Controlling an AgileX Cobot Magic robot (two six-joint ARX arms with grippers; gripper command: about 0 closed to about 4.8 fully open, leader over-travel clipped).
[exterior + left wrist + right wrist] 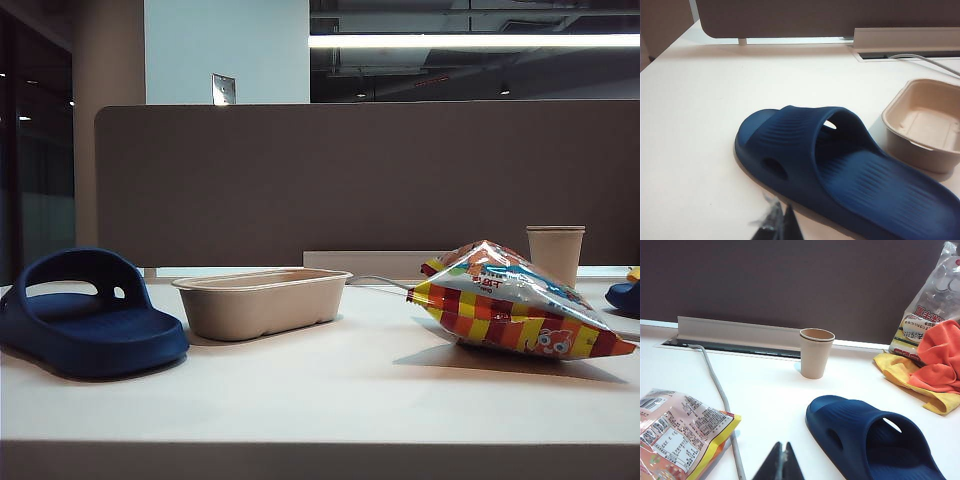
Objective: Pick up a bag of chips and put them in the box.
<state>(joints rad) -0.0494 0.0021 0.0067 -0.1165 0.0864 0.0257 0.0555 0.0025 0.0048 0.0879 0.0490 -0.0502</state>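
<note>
The bag of chips [510,303] lies puffed up on the white table right of centre, striped red, yellow and orange; its printed back [677,432] shows in the right wrist view. The beige box [262,300] stands empty left of the bag, and its near end [925,122] shows in the left wrist view. My left gripper [781,212] is shut, empty, well above the table beside a blue slipper. My right gripper [782,446] is shut and empty, between the bag and another slipper. Neither gripper appears in the exterior view.
A blue slipper [85,320] lies left of the box, a second blue slipper [872,442] right of the bag. A paper cup [555,253] stands behind the bag. A grey cable [722,400] runs past the bag. Cloths [932,367] and a plastic packet [932,305] lie far right.
</note>
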